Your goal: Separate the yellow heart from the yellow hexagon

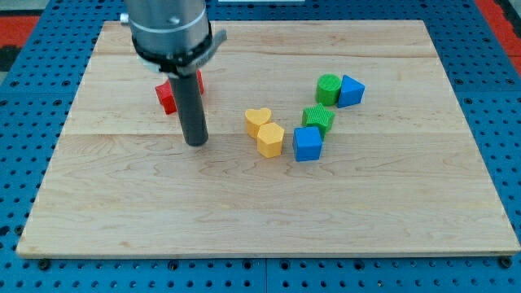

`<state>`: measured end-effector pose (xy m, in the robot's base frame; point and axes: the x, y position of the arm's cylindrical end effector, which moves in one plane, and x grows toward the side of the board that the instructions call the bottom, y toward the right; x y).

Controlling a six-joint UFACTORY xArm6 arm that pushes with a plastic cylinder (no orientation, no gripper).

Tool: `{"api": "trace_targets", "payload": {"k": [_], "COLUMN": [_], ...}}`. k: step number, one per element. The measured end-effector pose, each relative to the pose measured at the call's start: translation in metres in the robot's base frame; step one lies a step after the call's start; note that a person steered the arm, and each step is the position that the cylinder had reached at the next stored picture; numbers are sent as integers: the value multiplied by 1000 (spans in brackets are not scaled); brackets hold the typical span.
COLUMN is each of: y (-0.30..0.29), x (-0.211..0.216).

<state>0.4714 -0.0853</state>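
Note:
The yellow heart [257, 120] lies near the board's middle, touching the yellow hexagon [271, 140] just below and right of it. My tip [195, 142] is on the board to the left of both yellow blocks, about a block's width or more away from them, touching neither.
A blue cube [308, 144] sits right of the hexagon, with a green star-like block [318, 119] above it. A green cylinder [328, 88] and a blue block [351, 90] lie farther up right. Red blocks [168, 95] are partly hidden behind the rod. The wooden board [260, 220] rests on blue pegboard.

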Motion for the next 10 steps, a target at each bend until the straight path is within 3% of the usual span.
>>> {"api": "trace_targets", "payload": {"k": [2,4,6,9,10], "y": [53,45,69,55,57], "x": [21,-32,48,-13,22]}}
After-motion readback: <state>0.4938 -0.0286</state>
